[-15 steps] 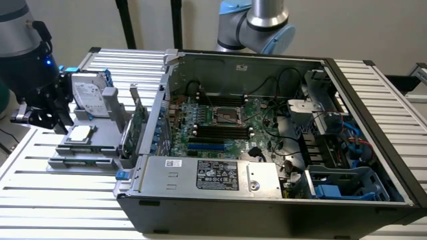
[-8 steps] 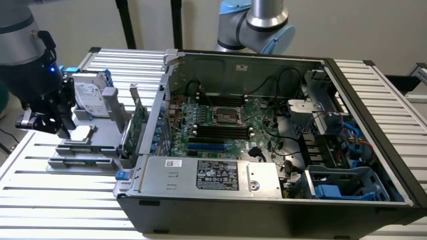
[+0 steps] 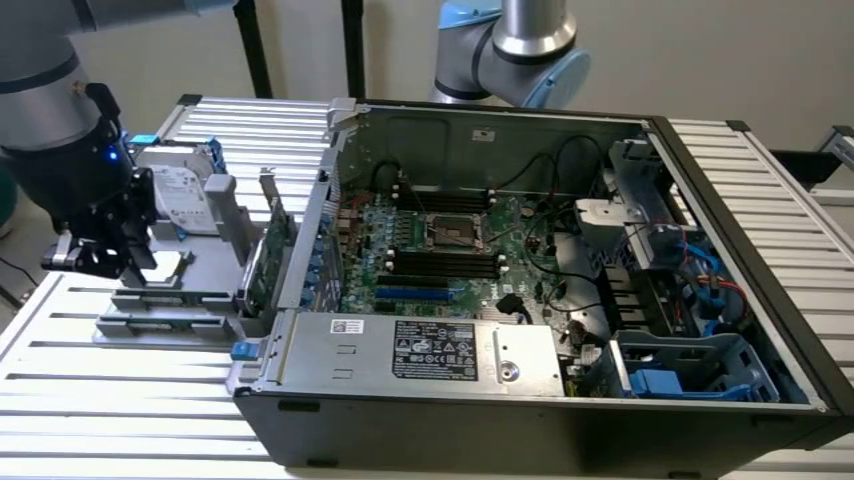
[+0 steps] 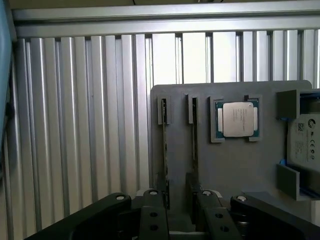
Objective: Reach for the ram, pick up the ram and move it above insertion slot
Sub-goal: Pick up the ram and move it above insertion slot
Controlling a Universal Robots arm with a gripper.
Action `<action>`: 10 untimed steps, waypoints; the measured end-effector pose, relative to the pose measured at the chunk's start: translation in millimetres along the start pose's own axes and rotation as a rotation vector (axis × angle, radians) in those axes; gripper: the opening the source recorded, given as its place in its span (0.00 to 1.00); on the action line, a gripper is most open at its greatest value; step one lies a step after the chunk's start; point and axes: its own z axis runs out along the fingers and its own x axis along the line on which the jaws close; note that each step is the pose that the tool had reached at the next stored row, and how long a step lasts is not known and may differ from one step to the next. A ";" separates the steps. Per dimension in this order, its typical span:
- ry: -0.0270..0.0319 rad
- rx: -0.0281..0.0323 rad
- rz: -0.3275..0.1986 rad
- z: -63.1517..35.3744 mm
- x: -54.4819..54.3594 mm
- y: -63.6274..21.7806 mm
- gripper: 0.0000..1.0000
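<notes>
On the gray holder [image 4: 235,165], the ram [image 4: 164,150] standing on edge in a slot, second stick [image 4: 194,145] alongside, processor [image 4: 239,119] just beside, gripper [image 4: 180,196] above the holder at the sticks' end, fingers partly open, gripping nothing, computer case [image 3: 400,420] near the holder.

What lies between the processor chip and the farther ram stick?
In the wrist view, a second stick on edge separates the ram stick from the processor chip.

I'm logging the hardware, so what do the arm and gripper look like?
The arm has silver-grey tubes, pale blue joint caps and a black wrist with a blue light. The gripper is black, with silver screw heads.
</notes>
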 end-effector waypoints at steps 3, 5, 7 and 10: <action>-0.0001 0.0001 0.000 5.5 0.8 -0.2 0.31; -0.0001 0.0000 0.000 9.2 1.5 -0.4 0.31; -0.0001 0.0001 0.000 12.9 2.3 -0.6 0.31; -0.0001 0.0001 0.000 18.2 3.5 -0.7 0.31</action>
